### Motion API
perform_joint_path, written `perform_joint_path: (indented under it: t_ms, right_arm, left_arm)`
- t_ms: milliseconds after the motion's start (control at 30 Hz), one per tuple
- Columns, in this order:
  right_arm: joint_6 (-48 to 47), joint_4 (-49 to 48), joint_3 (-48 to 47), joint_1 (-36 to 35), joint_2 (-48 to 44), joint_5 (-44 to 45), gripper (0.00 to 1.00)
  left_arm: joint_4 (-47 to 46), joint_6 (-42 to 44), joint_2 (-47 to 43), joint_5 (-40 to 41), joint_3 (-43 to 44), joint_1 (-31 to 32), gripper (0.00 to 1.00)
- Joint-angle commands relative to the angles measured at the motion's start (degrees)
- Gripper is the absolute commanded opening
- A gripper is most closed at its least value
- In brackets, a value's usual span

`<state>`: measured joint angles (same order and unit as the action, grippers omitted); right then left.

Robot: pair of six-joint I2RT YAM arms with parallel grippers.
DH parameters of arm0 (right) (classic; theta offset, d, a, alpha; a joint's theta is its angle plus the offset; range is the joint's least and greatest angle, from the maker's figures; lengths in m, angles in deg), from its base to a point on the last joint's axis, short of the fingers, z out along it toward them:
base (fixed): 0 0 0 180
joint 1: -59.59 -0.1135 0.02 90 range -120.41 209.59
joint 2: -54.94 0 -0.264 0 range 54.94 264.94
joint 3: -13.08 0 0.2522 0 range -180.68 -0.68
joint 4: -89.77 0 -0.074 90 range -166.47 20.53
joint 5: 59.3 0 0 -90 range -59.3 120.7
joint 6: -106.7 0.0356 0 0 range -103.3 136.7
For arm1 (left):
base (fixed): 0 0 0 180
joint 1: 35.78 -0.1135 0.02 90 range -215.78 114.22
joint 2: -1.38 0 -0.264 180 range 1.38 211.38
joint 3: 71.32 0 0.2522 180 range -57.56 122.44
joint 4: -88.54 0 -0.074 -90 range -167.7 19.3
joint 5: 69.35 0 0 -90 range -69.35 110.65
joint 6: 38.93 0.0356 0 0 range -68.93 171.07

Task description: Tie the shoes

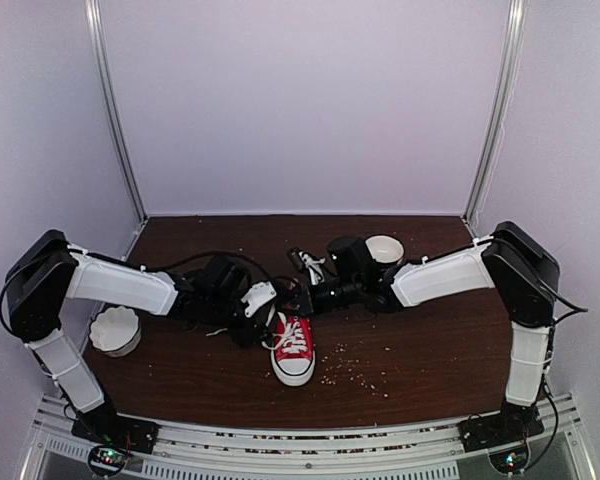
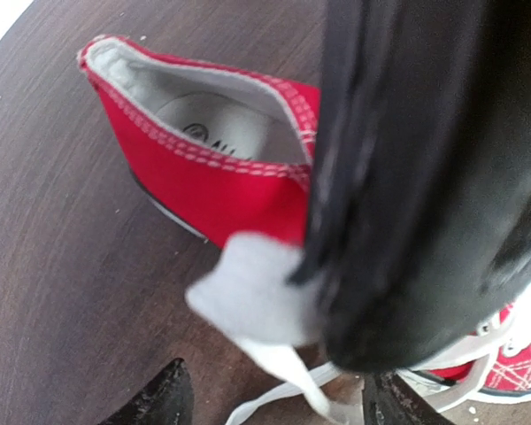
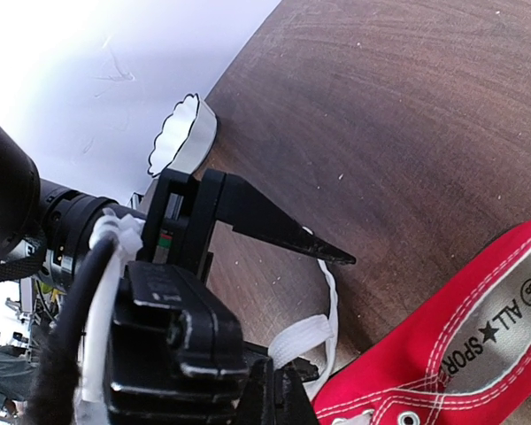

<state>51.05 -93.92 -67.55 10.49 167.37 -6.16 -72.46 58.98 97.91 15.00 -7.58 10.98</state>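
Since both grippers are crammed in at the heel end of the shoe, my biggest worry is them knocking into each other. In the left wrist view the right gripper is a big black blur hanging right in front of the lens, just above the fingertips of the left gripper. Any sideways move by either one looks like it'd clip the other.

Second worry is the lace. The right gripper's jaws are pressed together and, as far as I can tell, they're pinching a flat bit of lace near the shoe's collar. If it pulls hard, the shoe could slide or tip on the table, since nothing pins it down. The left gripper is spread apart with a strand lying between its fingers, gripping nothing — if it closes off-centre it grabs air, or the strand slips out.

Pose-wise, both arms are stretched in low from their own sides, forearms close to level, meeting over the middle of the table just behind the shoe. The shoe sits upright on its sole, toe cap pointing toward the arm bases, well apart from the scalloped bowl on the left and the other bowl at the back. I can't make out a finished knot — so my guess is it's early going.
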Motion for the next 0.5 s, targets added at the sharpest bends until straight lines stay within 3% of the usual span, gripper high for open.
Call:
perform_joint_path:
  t_ms: [0,333,467]
  right_arm:
    - [0.68,-5.4,-0.71,0.18,-0.35,0.39,0.0]
    - [0.94,-5.25,-0.54,0.15,-0.89,0.24,0.0]
    - [1.03,-5.25,-0.45,0.15,-1.06,0.45,0.0]
  left_arm:
    - [-2.33,6.5,-0.77,-7.99,-0.97,2.9,0.68]
    - [-1.04,9.78,-0.5,-9.66,-1.64,3.31,0.68]
    - [-0.73,11.32,-0.77,-6.78,-2.4,3.41,0.68]
